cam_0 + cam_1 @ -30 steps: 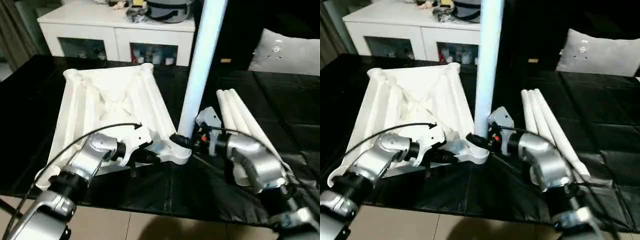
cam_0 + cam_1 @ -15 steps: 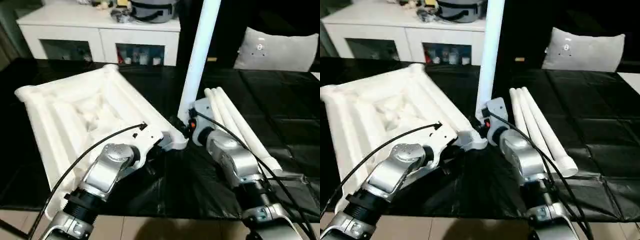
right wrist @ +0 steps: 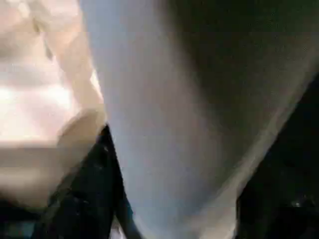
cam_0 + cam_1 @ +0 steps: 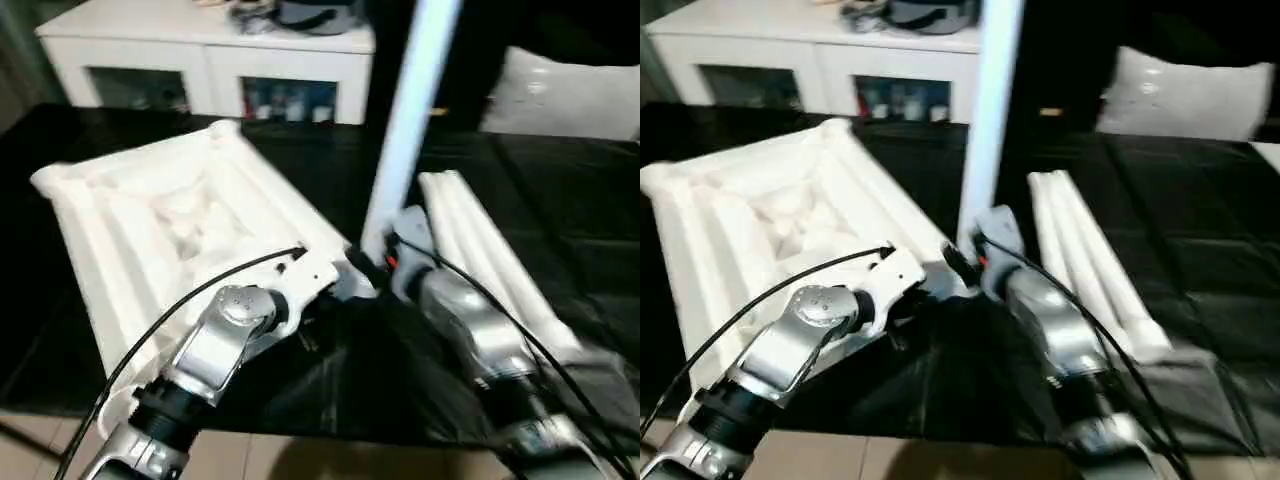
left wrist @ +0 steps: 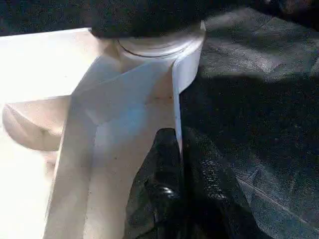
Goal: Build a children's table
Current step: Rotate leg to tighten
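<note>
Tabletop (image 4: 170,225) lies ribbed underside up on the black-covered desk (image 4: 560,200), turned at an angle, its near corner socket (image 5: 157,45) toward the robot. One white leg (image 4: 415,120) stands upright from that near corner socket. Three more legs (image 4: 490,255) lie side by side on the desk just to the right of the standing one.

Left gripper (image 5: 179,164): black fingers pressed together on the thin edge wall of the tabletop, close behind the corner socket; the wall sits between the fingertips.

Right gripper (image 4: 375,268): at the foot of the upright leg, beside the socket. The leg's white tube fills the right wrist view at very close range. Whether the fingers clamp the leg or stand loose around it cannot be told.

Behind the desk: white cabinet (image 4: 210,60) with glass doors, clutter on top. Grey cushion (image 4: 570,95) at far right.
</note>
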`<state>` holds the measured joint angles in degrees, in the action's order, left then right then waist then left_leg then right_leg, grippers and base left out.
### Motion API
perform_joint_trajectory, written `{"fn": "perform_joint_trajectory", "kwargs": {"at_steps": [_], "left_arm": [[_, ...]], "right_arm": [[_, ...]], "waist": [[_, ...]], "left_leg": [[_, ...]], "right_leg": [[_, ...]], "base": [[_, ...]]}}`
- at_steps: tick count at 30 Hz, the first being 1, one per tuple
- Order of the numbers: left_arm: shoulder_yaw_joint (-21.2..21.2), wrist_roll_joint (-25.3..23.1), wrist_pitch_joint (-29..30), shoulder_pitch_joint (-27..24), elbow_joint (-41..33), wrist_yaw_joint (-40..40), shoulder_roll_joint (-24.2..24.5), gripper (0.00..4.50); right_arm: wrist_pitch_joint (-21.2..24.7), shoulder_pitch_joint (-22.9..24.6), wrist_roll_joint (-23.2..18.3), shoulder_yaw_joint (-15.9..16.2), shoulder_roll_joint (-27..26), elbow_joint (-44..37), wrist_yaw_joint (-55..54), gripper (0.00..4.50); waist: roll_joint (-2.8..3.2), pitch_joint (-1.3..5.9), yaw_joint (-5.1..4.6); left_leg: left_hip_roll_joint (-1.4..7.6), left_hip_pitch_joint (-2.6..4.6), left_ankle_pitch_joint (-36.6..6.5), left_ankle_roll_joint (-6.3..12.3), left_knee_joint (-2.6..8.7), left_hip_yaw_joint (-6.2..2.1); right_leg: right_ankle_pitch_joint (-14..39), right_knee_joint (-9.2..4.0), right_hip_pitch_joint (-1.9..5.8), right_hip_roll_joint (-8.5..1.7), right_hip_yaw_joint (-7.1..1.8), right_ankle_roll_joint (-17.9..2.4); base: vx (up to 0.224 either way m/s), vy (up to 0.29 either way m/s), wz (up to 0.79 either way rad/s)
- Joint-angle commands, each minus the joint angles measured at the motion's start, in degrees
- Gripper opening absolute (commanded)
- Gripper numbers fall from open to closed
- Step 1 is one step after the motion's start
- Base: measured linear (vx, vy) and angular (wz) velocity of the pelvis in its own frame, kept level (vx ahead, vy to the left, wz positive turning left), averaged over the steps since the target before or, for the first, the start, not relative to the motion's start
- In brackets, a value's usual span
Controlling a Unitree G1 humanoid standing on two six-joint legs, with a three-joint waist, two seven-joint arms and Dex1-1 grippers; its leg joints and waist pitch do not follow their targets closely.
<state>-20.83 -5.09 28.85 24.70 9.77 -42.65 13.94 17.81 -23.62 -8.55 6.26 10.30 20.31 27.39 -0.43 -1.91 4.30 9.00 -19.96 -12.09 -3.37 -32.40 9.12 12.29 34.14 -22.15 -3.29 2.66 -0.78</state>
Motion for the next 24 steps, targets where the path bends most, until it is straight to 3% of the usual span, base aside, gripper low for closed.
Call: {"fn": "perform_joint_trajectory", "kwargs": {"at_steps": [1,2,4,7,10,15,20,24], "left_arm": [[-0.3,0.3,-1.6,-0.5,2.1,-1.5,1.3,0.0],[-0.6,0.4,-2.7,-0.3,2.6,-2.7,2.1,0.0],[-1.3,0.5,-4.6,-0.1,3.6,-4.9,3.3,0.0],[-2.6,0.6,-7.7,0.1,4.7,-9.1,5.7,0.0],[-4.0,-0.2,-11.7,0.7,6.7,-12.1,8.1,0.0],[-5.6,-0.4,-18.1,1.6,9.5,-17.5,10.9,0.0],[-7.6,-0.5,-20.2,2.0,9.8,-22.6,12.7,0.0],[-8.6,-0.1,-20.8,1.7,9.5,-24.4,13.1,0.0]], "right_arm": [[0.3,1.8,-0.3,-1.5,1.9,0.0,2.0,3.46],[-1.4,2.6,-1.0,-1.4,3.1,-1.3,4.6,3.59],[-4.2,3.8,-1.9,-1.0,5.5,-2.9,8.8,3.8],[-5.9,4.9,-4.0,-1.7,8.6,-4.5,14.9,3.91],[-5.0,5.5,-5.7,-1.5,11.9,-6.4,21.0,4.31],[-5.0,5.2,-7.9,-0.4,15.5,-7.5,29.0,4.44],[-6.1,3.0,-6.8,1.6,15.3,-5.4,31.0,4.44],[-5.9,2.0,-6.7,2.0,14.1,-3.6,31.7,4.44]], "waist": [[0.25,2.42,0.19],[-0.06,2.42,0.49],[0.29,2.39,0.94],[0.26,2.26,0.92],[0.42,2.16,0.97],[0.26,2.38,0.98],[0.21,2.56,1.03],[0.22,2.43,1.22]], "left_leg": [[3.88,-0.39,-2.2,4.68,3.2,-0.83],[3.8,-0.51,-2.1,5.27,3.04,-0.82],[3.88,-0.45,-2.7,5.84,2.97,-0.75],[3.99,-0.46,-3.9,5.94,3.08,-0.84],[4.1,-0.32,-4.8,5.99,3.16,-0.92],[4.1,-0.27,-3.7,6.48,2.88,-0.9],[4.18,-0.18,-1.8,6.98,2.61,-0.86],[4.31,0.03,-3.3,5.95,2.69,-0.73]], "right_leg": [[-3.6,-3.23,2.81,-5.08,-3.1,-13.1],[-4.5,-3.07,3.09,-5.15,-3.05,-13.5],[-3.4,-3.22,3.05,-5.23,-3.01,-13.4],[-0.6,-3.3,3.11,-5.29,-2.92,-13.3],[2.3,-3.51,3.06,-5.22,-2.87,-13.0],[0.0,-3.08,3.19,-5.34,-2.83,-14.0],[-2.1,-2.53,3.07,-5.41,-2.65,-15.5],[0.4,-2.67,2.92,-5.45,-2.73,-15.8]], "base": [[0.0,0.0,0.0],[0.0,0.0,0.0],[0.0,0.0,0.0],[0.0,0.0,0.0],[0.0,0.0,0.0],[0.0,0.0,0.0],[0.0,0.0,0.0],[0.0,0.0,0.0]]}}
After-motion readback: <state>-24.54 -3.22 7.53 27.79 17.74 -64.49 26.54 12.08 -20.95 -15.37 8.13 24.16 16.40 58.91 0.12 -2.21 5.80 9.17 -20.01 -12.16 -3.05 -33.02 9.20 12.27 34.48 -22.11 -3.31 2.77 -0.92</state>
